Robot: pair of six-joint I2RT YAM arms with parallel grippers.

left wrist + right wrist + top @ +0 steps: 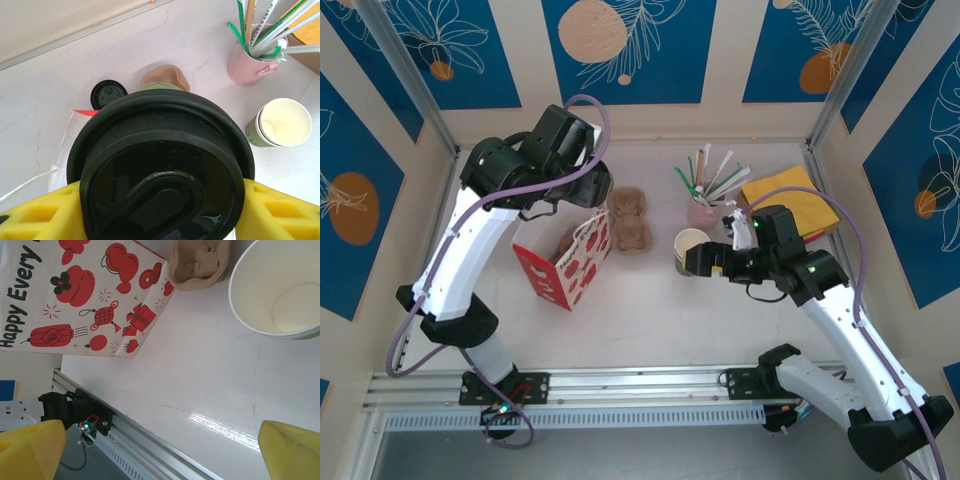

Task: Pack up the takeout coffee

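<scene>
From above, my left gripper [583, 182] hangs over the far end of the red-and-white paper bag [565, 262], which stands open on the table [650, 320]. From here I cannot make out what the gripper carries. A brown cup carrier [630, 220] lies just right of the bag. Further right are a lidless cup [692, 243], a pink mug of straws [704, 208] and yellow napkins [790, 195]. My right gripper [704, 263] hangs well above the table, just beside the lidless cup. Through my left wrist, the takeout coffee [160, 170] is clamped in my left gripper [160, 217]. Its black lid faces the camera, and the yellow pads [42, 215] press on it from both sides. Below it I see a red edge of the bag [84, 112], a loose black lid [107, 94] on the table, the carrier [167, 77], the mug [247, 65] and the lidless cup [280, 122]. Through my right wrist, my right gripper [160, 450] is spread wide and holds nothing. Its yellow fingertips [30, 450] sit at the two lower corners. Ahead lie the printed side of the bag [85, 300], the carrier [197, 262] and the lidless cup [280, 290], which my fingers do not touch.
</scene>
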